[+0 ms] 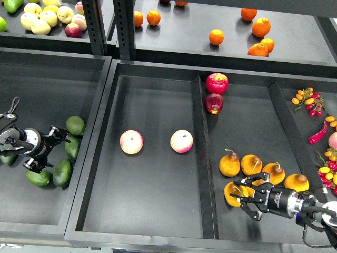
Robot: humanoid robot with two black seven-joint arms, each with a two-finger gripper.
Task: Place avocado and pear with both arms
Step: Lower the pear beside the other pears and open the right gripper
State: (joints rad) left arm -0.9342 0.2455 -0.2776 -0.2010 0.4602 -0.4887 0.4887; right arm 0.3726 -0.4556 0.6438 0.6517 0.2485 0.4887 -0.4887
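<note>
Low at the bottom right edge of the view, the right gripper [251,198] reaches into the right compartment of the black tray [152,232], its fingers around the near pear [233,193]; the fingers partly cover the fruit, and whether they press on it or only frame it cannot be told. Just behind it sits a row of four stemmed pears [251,164], the rightmost just beyond the arm. Over in the left bin [52,74], the left gripper [52,145] stands among a cluster of avocados [63,173] by the bin's right wall; its dark fingers appear parted, with the avocado [72,148] just at their tips, though contact is hard to make out, and another avocado is mostly hidden under the arm. Two pink-and-cream fruits [131,142] rest apart in the tray's wide middle compartment, and two red apples [216,83] sit at the far end beside the divider. Chillies and small berries [317,132] are cut off at the right edge. Behind, a grey shelf [200,45] carries oranges [260,26] and pale apples [47,18].
</note>
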